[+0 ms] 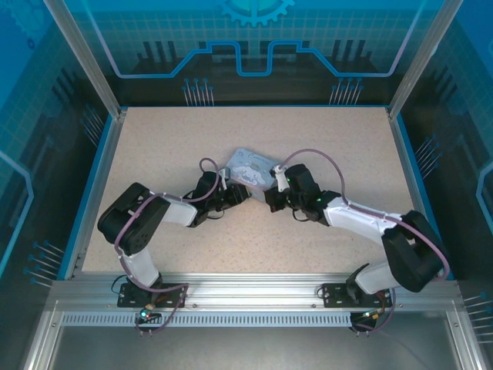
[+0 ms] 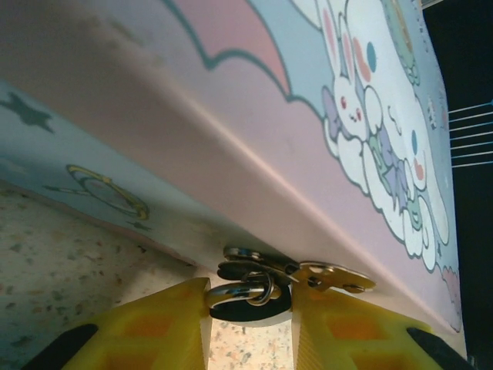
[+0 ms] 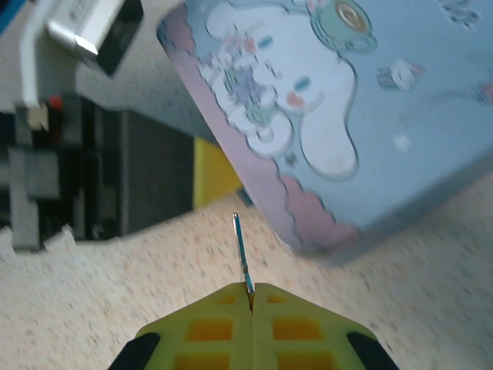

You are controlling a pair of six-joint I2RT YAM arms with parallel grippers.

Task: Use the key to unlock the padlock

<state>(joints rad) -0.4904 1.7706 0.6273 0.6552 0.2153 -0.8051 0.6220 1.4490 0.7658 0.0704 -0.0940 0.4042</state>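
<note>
Sandy, speckled surface with a thin blue rim along its far and side edges. Near the middle, lying right on it, a pale blue tin box. White cartoon animals and pink clouds on the lid. Turned at a slant to the edges.

The tin was pale blue with a pink scalloped border, white cartoon rabbits and small stars; the table was speckled beige. Both the left gripper and the right gripper had yellow fingers, and the key looked silvery with a teal glint. The padlock showed dark, its shackle silver, the latch gold-toned.
</note>
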